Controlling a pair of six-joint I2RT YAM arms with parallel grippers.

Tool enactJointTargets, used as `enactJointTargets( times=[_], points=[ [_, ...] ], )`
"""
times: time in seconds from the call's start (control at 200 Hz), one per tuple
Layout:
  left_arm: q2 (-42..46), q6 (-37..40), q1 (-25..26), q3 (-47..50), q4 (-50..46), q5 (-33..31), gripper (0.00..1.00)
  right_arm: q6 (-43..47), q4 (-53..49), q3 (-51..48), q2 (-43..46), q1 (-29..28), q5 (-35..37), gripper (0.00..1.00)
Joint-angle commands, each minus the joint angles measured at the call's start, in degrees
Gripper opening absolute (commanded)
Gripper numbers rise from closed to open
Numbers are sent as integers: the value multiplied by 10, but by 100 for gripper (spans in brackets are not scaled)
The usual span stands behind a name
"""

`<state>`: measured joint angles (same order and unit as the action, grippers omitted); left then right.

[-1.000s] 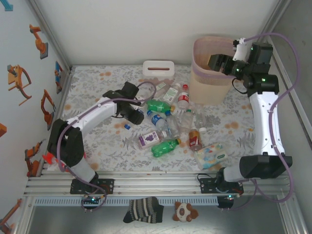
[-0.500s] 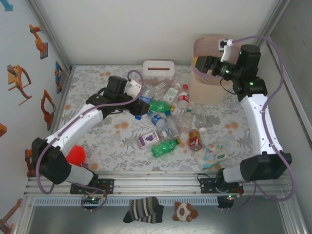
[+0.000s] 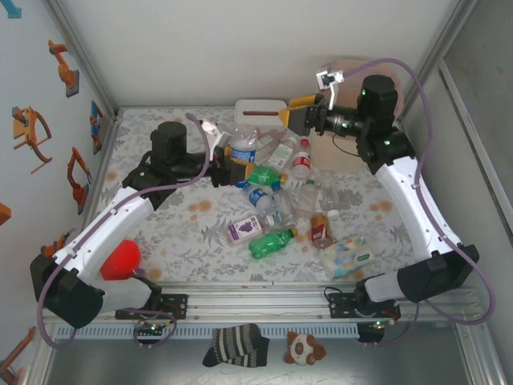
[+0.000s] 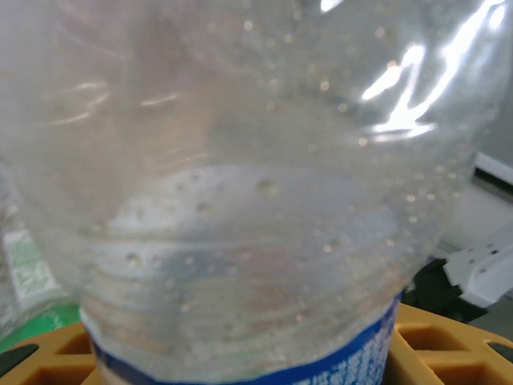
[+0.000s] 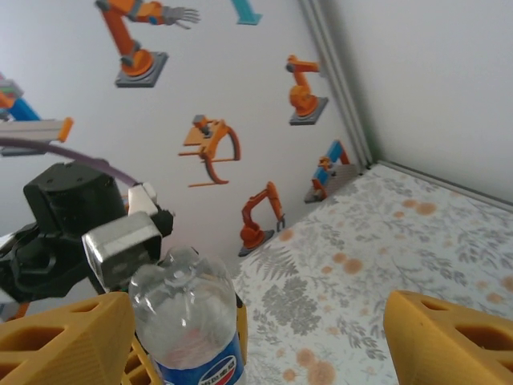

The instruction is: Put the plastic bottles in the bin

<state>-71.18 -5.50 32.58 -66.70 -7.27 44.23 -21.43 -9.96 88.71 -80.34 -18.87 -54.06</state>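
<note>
White walls close in a floral-print table, with robot-arm stickers down the wall on the left arm's side. My left pincer is clenched on one of the plastic bottles, a clear one with a blue label, lifted off the cloth. The fingers bite on the label band and the bare clear body stands above them. The right pincer is spread wide with nothing between its fingers. It faces the left pincer from just beside it.

The bin is well off to the right of the left pincer, beyond the right pincer and its forearm. The remaining bottles lie heaped just below and to the near side of the left pincer.

I read the step in hand as handing this bottle to the right pincer. To do that well I would keep the height, so the bottle stays clear of the heap. I would bring the right arm in to take the bottle, since it sits squarely between the load and the bin. I would let go only once the bottle is firmly in the right pincer. The wall looks thin, so I would not squeeze harder.

The bottle's long axis runs roughly upright, across the fingers. From the right wrist, the upper end looks like the lumpy base, so the cap probably points down, though I cannot see it.
</note>
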Motion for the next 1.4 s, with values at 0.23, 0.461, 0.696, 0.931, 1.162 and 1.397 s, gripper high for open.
enactJointTargets(
  times=[0.23,0.461,0.696,0.931,1.162,1.397],
  points=[
    [19,-84,2,-2,163,133,54,109,54,-13,29,-84,-72,85],
    [15,-103,10,-14,187,157,55,143,15,25,8,-138,-63,86],
    [15,-101,13,-16,188,157,56,143,-13,64,-21,-178,-49,81],
    [17,-96,13,-17,184,154,56,146,-36,82,-37,-187,-20,66],
    [22,-91,13,-18,173,154,56,159,-64,96,-45,-187,2,61],
    [26,-80,13,-16,156,141,61,158,-65,100,-44,-186,8,54]
  ],
)
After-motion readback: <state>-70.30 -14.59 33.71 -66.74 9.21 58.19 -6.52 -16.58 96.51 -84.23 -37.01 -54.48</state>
